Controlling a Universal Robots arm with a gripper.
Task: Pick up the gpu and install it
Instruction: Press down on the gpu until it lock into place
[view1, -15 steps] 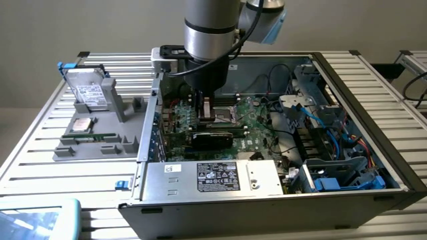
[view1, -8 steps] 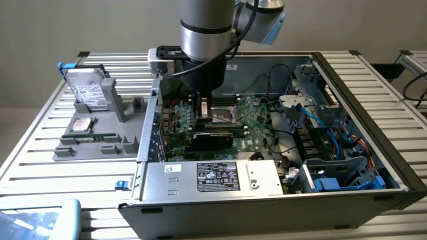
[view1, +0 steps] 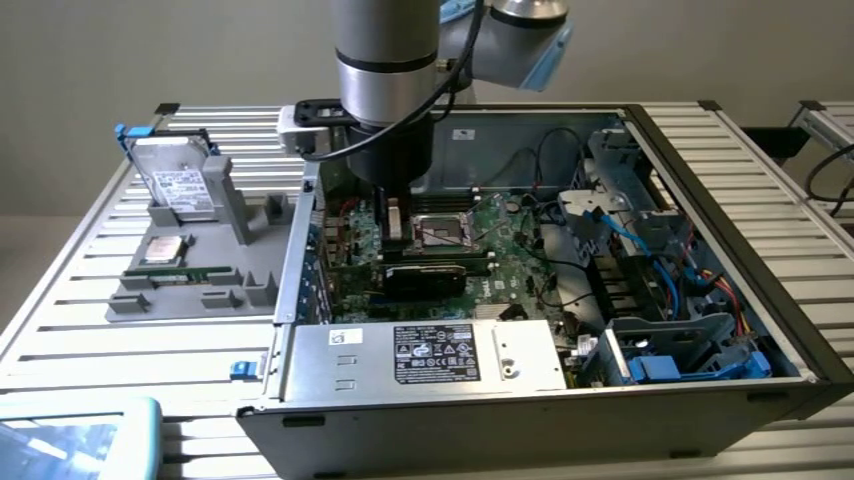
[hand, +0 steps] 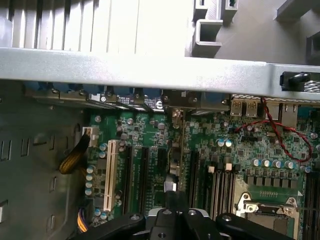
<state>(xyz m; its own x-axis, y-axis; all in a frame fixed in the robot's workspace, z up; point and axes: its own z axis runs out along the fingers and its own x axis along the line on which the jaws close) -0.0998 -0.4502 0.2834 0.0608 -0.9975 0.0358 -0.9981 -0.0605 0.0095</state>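
The gpu (view1: 427, 277) edge-on below my empty gripper (view1: 396, 243), frame centre over the motherboard (view1: 501, 235); I judge: keep card upright, align with its slot (hand: 176, 150), press evenly

Slatted table (view1: 80, 300), computer case (view1: 534, 400), grey holder (view1: 200, 290)

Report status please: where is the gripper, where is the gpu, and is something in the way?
Gripper down inside the case, over the motherboard. Gpu directly beneath it, above the expansion slots. Fingers' state unclear. No visible obstruction at slots.
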